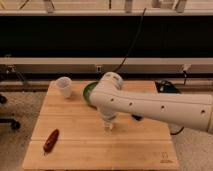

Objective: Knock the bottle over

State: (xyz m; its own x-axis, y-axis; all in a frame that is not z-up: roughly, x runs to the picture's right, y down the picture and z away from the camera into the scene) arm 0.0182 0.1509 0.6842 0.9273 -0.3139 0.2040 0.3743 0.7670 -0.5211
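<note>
My white arm reaches in from the right across the wooden table. Its end points down over the table's middle, where my gripper is held well above the surface. A small pale, clear shape at the gripper's tip looks like the bottle. It appears upright, but I cannot separate it from the gripper. The green bowl lies just behind the arm, partly hidden by it.
A white translucent cup stands at the table's back left. A red elongated object lies near the front left. Black cables and a dark rail run behind the table. The floor drops off on both sides.
</note>
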